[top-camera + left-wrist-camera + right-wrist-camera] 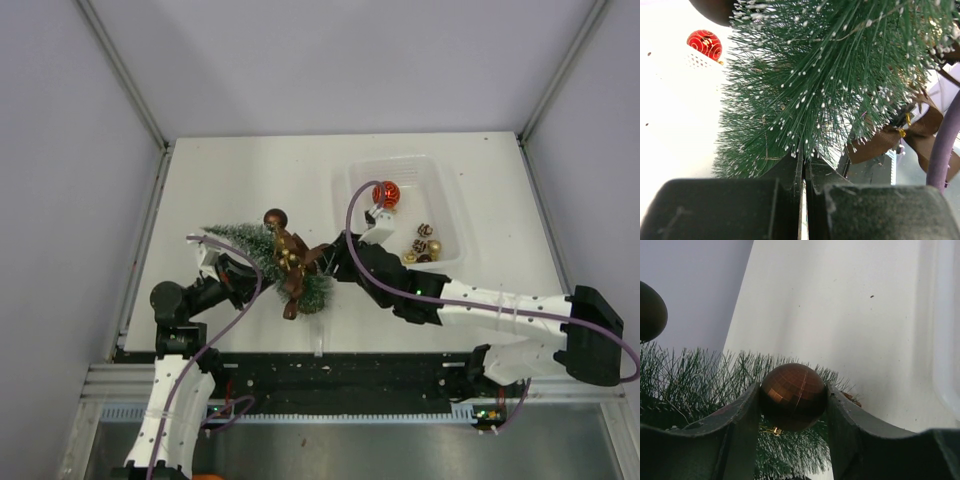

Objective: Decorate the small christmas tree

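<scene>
The right gripper [792, 389] clamps a shiny brown faceted bauble [792, 399], the slim frosted green bottle-brush tree [700, 375] just behind its fingers. The left gripper [803, 167] is pinched tight on that tree's bristles.

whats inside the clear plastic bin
The clear plastic bin holds a red round bauble toward its far end and a cluster of small gold and brown baubles at its near end. The right arm hides part of its left side.

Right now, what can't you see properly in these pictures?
Left wrist: whether the left end effector pinches the small christmas tree; bristles cover its tips.
Right wrist: a dark ball, cut off by the left edge.
Top: little ornaments in the tray, too small.
</scene>
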You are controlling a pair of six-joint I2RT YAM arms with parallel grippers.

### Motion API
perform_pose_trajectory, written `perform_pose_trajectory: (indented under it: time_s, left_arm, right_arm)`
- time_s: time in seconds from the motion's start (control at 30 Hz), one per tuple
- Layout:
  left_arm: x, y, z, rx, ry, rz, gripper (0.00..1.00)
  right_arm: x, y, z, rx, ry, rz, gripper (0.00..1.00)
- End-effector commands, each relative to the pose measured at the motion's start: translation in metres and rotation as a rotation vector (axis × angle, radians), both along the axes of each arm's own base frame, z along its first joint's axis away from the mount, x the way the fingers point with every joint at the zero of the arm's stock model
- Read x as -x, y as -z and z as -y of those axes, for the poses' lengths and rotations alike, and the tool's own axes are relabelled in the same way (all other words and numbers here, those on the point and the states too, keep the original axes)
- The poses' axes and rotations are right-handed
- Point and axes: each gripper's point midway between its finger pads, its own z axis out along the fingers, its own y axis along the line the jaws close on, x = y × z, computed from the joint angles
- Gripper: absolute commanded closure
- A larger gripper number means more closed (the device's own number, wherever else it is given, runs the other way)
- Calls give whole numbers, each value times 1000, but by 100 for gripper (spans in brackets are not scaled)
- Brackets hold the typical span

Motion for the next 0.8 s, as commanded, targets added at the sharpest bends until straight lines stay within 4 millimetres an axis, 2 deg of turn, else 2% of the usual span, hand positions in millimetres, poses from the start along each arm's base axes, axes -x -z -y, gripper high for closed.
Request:
perform_pose_trajectory:
  time_s: [0.0,0.17,0.37,0.4,0.67,0.77]
  left_arm:
    - [0,-9,0,5,-10,66,100]
    - [-1,-11,-1,6,-15,69,100]
    - [-2,-8,-1,3,-19,61,100]
    - [-3,-8,-1,3,-21,61,100]
    - [-4,-7,-1,0,-26,56,100]
    - [-4,-7,-2,0,-28,56,100]
  right_arm:
    - [11,-2,7,0,10,-8,100]
    - [17,-5,16,-13,19,-10,100]
    - [25,-8,38,-54,45,-9,100]
    - [24,-14,35,-79,39,-1,100]
    - [27,-20,16,-91,-27,13,100]
    - [25,-34,10,-122,-38,45,100]
